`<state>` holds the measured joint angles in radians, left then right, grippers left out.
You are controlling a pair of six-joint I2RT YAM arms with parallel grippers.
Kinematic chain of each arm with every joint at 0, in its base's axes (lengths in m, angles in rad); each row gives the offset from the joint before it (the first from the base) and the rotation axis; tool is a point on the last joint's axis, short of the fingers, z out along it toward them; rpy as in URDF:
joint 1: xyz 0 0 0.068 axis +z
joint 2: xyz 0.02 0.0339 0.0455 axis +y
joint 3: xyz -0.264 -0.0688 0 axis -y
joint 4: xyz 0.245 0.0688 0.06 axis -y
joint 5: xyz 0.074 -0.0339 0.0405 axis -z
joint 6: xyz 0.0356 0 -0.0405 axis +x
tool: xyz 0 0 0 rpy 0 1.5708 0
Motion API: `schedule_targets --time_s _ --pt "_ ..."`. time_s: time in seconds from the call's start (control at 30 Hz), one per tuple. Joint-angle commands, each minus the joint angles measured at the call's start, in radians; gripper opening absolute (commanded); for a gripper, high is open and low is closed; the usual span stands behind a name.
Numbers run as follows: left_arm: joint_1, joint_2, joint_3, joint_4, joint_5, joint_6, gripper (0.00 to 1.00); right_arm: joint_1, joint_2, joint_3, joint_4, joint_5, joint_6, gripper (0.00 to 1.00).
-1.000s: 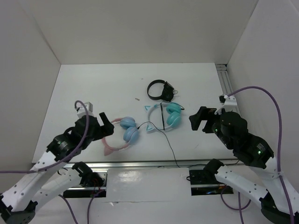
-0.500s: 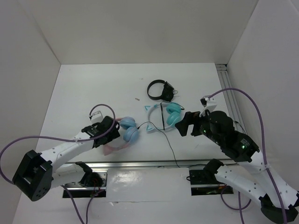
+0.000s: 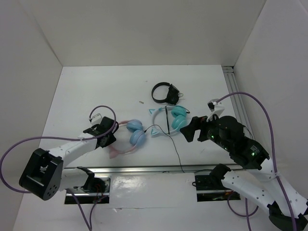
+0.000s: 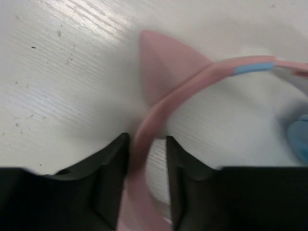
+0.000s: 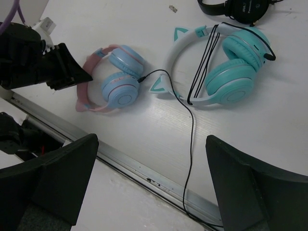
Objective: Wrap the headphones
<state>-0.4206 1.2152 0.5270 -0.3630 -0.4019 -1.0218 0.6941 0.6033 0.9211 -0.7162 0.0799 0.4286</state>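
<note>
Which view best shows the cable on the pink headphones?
Right wrist: the cable runs unbroken from a blue cup of the headphones toward the camera. Top external shows it as a faint thin line. Left wrist shows only the pink headband between its fingers, no cable.

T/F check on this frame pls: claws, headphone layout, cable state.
1. The left claw straddles the pink headband. True.
2. The right claw grips the cable. False: it is open and empty, above the table.
3. Three headphone pairs lie on the table. True.
4. The black pair lies nearest the arm bases. False: it lies farthest, beyond the teal pair.
5. The cable is wound round the pink headphones. False: it trails loose toward the near edge.
</note>
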Motion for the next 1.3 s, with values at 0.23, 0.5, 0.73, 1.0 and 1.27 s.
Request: schedule_targets --time_s 0.23,0.5,0.73,1.0,1.27 --pt "0.002 -0.049 -0.045 -0.033 0.066 -0.026 0.03 0.002 -0.016 0.016 0.081 0.018 -0.004 1.00" --pt "-0.073 -0.206 0.051 -0.152 0.143 0.031 0.00 0.002 -0.005 0.027 0.133 0.018 0.015 1.00" --pt "-0.083 -0.370 0.362 -0.396 0.147 0.098 0.00 0.002 0.036 0.048 0.245 0.002 -0.034 1.00" --pt "-0.083 -0.313 0.899 -0.698 -0.075 0.219 0.00 0.002 0.026 -0.109 0.584 -0.062 -0.129 1.00" --pt "-0.083 -0.194 1.220 -0.766 -0.103 0.304 0.00 0.002 0.275 -0.240 0.865 -0.094 -0.148 0.94"
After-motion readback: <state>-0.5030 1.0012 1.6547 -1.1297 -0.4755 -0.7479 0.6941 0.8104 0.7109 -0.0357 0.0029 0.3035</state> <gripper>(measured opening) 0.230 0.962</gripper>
